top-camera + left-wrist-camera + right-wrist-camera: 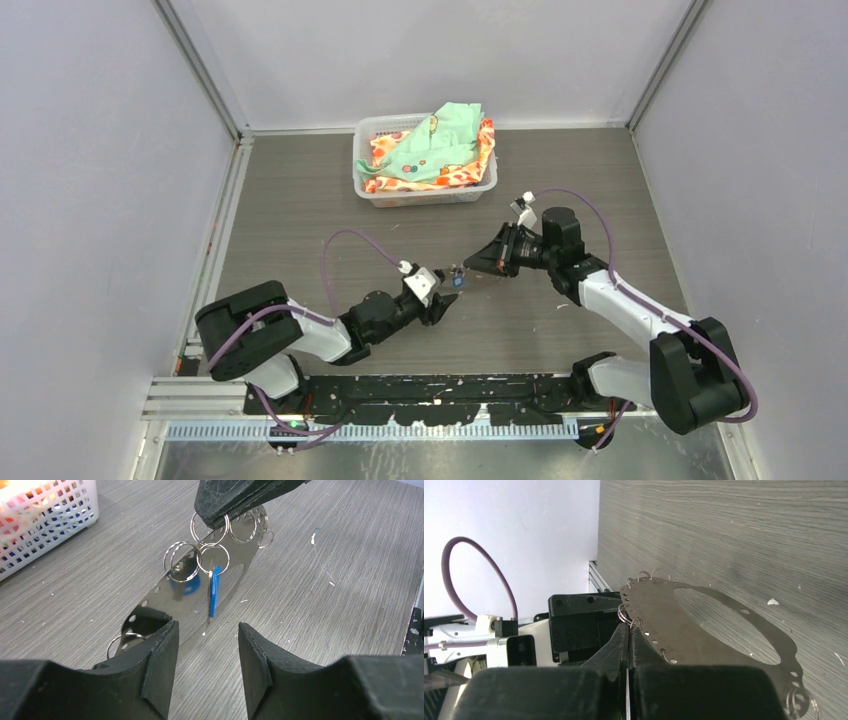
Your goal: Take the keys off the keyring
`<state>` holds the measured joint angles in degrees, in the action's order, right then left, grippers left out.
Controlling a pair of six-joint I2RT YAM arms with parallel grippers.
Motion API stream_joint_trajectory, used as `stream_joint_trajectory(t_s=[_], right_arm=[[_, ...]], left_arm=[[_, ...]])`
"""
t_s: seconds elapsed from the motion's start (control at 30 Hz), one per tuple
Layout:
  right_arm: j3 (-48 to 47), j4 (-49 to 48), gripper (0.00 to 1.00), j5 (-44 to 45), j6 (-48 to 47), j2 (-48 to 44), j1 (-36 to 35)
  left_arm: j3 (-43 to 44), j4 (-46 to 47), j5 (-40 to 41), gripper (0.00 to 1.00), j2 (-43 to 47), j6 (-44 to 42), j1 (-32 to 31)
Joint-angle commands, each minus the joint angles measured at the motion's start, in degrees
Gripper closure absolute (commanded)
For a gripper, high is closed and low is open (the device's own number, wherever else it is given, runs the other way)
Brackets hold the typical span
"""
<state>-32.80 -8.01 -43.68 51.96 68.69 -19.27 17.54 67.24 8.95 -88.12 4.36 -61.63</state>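
keys (214, 592): blue tag hangs edge-on from a small silver loop (215, 560) on the keyring (170, 602), so not off yet. In the top view the keys (456, 282) sit mid-table, just between the two gripper tips. The keyring is a thin, shiny grey plate, held tilted, its long axis running from the left gripper away to the right gripper. More silver loops go through the rim holes at its far end. Can't tell whether its near end touches the table (300, 220). right gripper (628, 647): fully closed, pinching the rim of the keyring (651, 605) right by the loops. From the left wrist camera its black fingertips (225, 505) clamp the far end from above. left gripper (206, 665): roughly half open, nothing between the jaws. The tag hangs just beyond the gap, apart from both fingers. The finger (160, 660) on the left of that view overlaps the plate's near end, but contact can't be told. In the top view the left gripper (440, 300) comes in from the near left and the right gripper (480, 262) from the right. White basket (425, 196) at far centre holds green and orange cloths (440, 150), well apart from both grippers. A purple cable (345, 245) loops off the left wrist.
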Motion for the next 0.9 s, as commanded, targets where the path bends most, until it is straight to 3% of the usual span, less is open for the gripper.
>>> stream_joint_trajectory(t_s=[0.0,0.5,0.87], right_arm=[[0.6,-7.8,0.99,-2.9,-1.1,-2.9,-0.8],[0.1,-5.1,0.99,-0.1,0.0,-3.4,-4.0],[-0.3,-4.9,0.99,1.5,1.3,-4.5,-5.3]], left_arm=[[-0.1,3.6,-1.1,0.51,2.2,-2.5,0.1],[0.8,14.8,0.3,0.48,-2.7,-2.4,0.2],[0.2,14.8,2.5,0.56,-0.6,-7.5,0.1]])
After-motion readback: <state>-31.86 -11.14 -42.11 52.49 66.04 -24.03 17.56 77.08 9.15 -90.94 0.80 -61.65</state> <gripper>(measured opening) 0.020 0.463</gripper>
